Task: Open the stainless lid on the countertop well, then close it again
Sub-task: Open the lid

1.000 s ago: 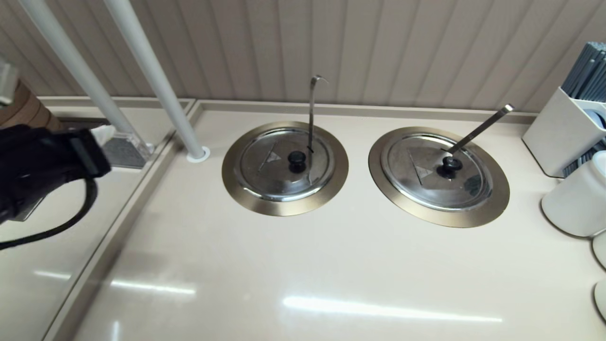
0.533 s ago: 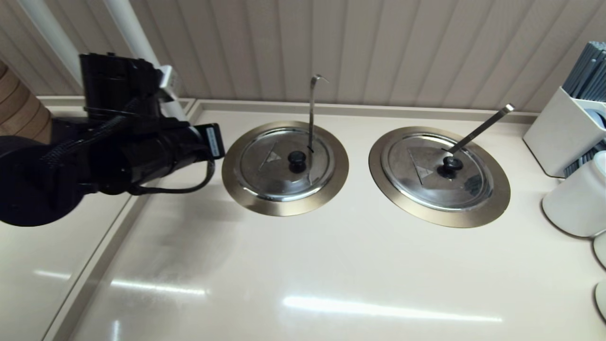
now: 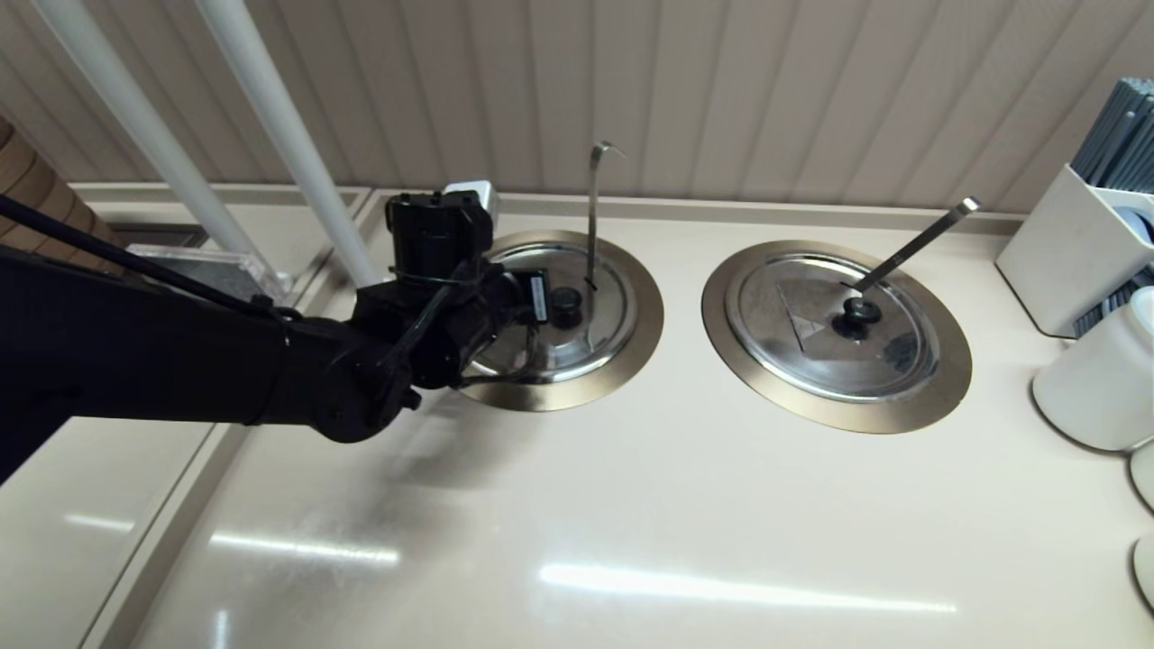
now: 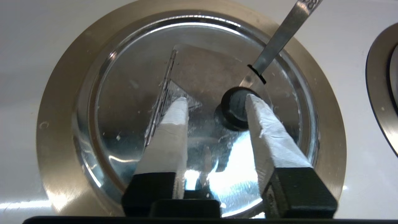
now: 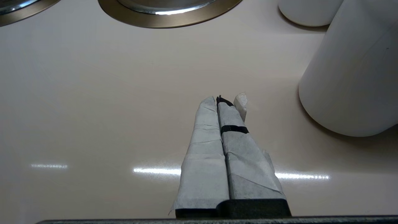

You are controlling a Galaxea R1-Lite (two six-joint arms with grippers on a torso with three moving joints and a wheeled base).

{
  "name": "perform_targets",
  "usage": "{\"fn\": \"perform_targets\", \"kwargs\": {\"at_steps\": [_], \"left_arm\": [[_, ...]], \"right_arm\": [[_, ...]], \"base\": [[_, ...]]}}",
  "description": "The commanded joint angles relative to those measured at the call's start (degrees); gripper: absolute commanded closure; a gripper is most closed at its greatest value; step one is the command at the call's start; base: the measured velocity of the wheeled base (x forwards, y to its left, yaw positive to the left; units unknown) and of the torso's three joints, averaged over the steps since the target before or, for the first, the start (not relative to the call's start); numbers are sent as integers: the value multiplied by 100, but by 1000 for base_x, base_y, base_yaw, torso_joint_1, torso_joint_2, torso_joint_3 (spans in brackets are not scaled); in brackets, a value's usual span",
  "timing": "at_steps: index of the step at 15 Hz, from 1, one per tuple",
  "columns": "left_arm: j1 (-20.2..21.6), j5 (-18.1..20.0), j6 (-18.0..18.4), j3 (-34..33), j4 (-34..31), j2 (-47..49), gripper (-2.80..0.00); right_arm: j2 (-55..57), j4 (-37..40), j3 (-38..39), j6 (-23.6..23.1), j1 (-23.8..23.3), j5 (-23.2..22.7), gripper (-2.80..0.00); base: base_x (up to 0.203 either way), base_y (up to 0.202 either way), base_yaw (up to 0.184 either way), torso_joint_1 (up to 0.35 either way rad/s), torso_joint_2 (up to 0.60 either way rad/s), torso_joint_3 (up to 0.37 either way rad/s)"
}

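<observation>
The stainless lid (image 3: 595,320) (image 4: 136,93) lies closed on the countertop well, whose bronze rim ring (image 3: 645,315) (image 4: 59,102) sits flush in the beige counter. A hook-tipped ladle handle (image 3: 595,212) (image 4: 279,34) stands up through the lid's notch. My left gripper (image 4: 216,101) hovers over the lid, open. One of its taped fingers (image 4: 264,118) overlaps the black knob (image 3: 566,300) (image 4: 234,107); the other sits apart over the triangular mark. In the head view the left arm's wrist (image 3: 451,288) covers the lid's left half. My right gripper (image 5: 225,101) is shut and empty above bare counter.
The twin lid (image 3: 834,324) with a straight ladle handle (image 3: 915,243) sits to the right. White containers (image 3: 1095,379) and a utensil holder (image 3: 1077,252) stand at the far right. A white pole (image 3: 288,144) rises left of the well. A raised ledge runs along the counter's left.
My left arm has swung in from the far left, and its gripper now hangs over the hook-handled lid. The lids and ladles have not moved.
</observation>
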State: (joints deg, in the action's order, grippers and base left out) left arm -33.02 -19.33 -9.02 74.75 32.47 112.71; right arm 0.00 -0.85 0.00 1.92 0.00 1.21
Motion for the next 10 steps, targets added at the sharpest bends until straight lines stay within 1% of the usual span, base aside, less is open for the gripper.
{"fn": "perform_targets", "kwargs": {"at_steps": [1,3,5,6,7,8,9,10], "left_arm": [[-53,-18,14,132,99,365,-280],[-55,-49,23,262,179,529,-280],[-61,-82,87,282,825,700,-280],[-86,-112,312,215,1229,828,-280],[-109,-177,645,115,1674,983,-280],[-134,-226,902,52,2080,1162,-280],[-157,-247,1032,42,2372,1292,-280],[-212,-255,1077,48,2456,1350,-280]], "right_arm": [[9,-3,26,1,0,2,0],[9,-3,26,1,0,2,0],[9,-3,26,1,0,2,0],[9,-3,26,1,0,-7,0],[9,-3,26,1,0,-3,0],[9,-3,26,1,0,2,0],[9,-3,26,1,0,2,0],[9,-3,26,1,0,2,0]], "base": [[0,0,0,0,0,0],[0,0,0,0,0,0],[0,0,0,0,0,0],[0,0,0,0,0,0],[0,0,0,0,0,0],[0,0,0,0,0,0],[0,0,0,0,0,0],[0,0,0,0,0,0]]}}
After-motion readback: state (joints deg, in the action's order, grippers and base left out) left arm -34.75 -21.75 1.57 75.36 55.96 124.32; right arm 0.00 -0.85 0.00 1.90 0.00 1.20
